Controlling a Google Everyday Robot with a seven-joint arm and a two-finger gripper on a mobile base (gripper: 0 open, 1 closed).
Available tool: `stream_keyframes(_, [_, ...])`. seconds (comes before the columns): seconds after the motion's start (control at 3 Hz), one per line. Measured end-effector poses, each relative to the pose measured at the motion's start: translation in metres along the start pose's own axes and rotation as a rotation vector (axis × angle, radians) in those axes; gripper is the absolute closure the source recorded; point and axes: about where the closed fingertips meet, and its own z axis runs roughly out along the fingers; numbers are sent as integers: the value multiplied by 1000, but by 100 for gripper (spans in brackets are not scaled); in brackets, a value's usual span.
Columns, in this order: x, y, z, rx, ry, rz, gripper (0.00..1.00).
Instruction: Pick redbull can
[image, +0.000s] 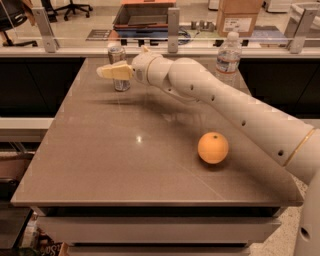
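Note:
The redbull can is a slim silver-grey can standing upright near the far left edge of the brown table. My gripper reaches in from the right on a long white arm, and its yellowish fingers cross in front of the can's middle and hide part of it. Whether the fingers touch the can does not show.
An orange lies on the table's right half. A clear water bottle with a white cap stands at the far right edge. A glass rail with metal posts runs behind the table. A cardboard box sits beyond it.

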Motion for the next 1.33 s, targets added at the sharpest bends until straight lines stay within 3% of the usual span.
stream_keyframes(0.33, [-3,0,12,-24,-6,-9,17])
stream_keyframes(1.33, [-4,6,16,-33,-6,-8,87])
